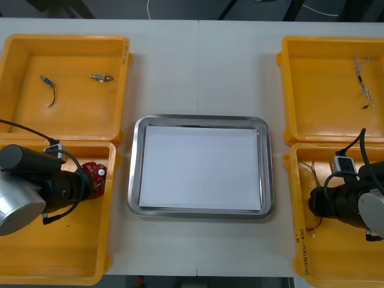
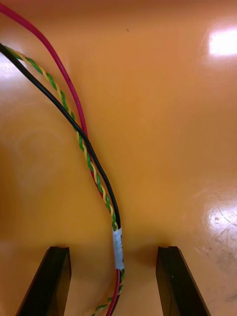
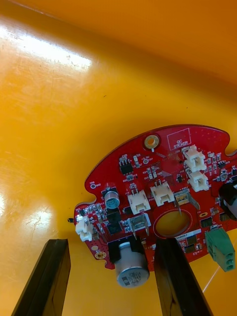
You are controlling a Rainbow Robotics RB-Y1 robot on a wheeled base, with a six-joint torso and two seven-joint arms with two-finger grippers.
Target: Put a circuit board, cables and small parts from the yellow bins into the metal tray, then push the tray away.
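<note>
The bench point(image 1: 198, 60) shows bare strips between the containers. The metal tray point(image 1: 201, 119) sits at its middle, white inside, with open bench on every side of its rim and nothing lying in it. Four yellow bins flank it in pairs. The left tool point(image 1: 90, 183) is low inside the near left bin point(image 1: 60, 258), close to the wall that faces the tray, its arm reaching in from the bin's outer side. The right tool point(image 2: 114, 284) is down in the near right bin point(image 1: 336, 264), also pointing toward the tray, close to that bin's inner wall. The left tool's fingers point(image 3: 42, 276) are spread over the bin floor. The round red circuit board point(image 3: 158, 192) lies flat just ahead of them, with its nearest edge and a silver can-shaped part reaching into the gap and one finger overlapping its rim; whether they touch I cannot tell. The right tool's fingers point(image 2: 180, 281) are likewise spread and pinch nothing. A cable bundle point(image 2: 94, 173) of red, black and twisted green-and-yellow strands runs between them with floor showing on both sides. Beyond the right tool, the far right bin point(image 1: 324, 60) holds a twisted cable point(image 1: 362, 75). Beyond the left tool, the far left bin point(image 1: 66, 48) holds a short cable point(image 1: 49, 90) and a small metal part point(image 1: 101, 77), well apart.
</note>
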